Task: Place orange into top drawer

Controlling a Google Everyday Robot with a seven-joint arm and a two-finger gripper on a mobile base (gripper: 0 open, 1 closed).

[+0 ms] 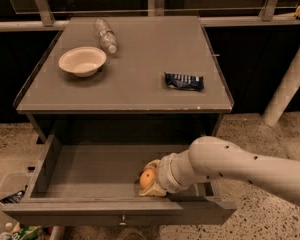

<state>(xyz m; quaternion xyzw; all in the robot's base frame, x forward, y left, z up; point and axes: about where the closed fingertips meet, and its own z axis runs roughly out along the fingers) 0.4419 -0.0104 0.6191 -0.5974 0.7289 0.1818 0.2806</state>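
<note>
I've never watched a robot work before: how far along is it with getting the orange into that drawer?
Done: the top drawer stands pulled open, and the arm reaches inside it. In hand: the end effector holds the orange low in the drawer, near its front. Left: let go and draw the arm out. Whether the orange already touches the drawer floor cannot be told.

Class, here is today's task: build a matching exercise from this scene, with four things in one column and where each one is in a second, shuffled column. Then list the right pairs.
Things:
1. orange
2. white bowl
3. plastic bottle
4. snack packet

Places:
A. lying at the back of the tabletop
B. near the tabletop's right edge
C. inside the open top drawer, held in the end effector
D. upright on the tabletop, just in front of the bottle

Pairs: 1-C, 2-D, 3-A, 4-B
</note>
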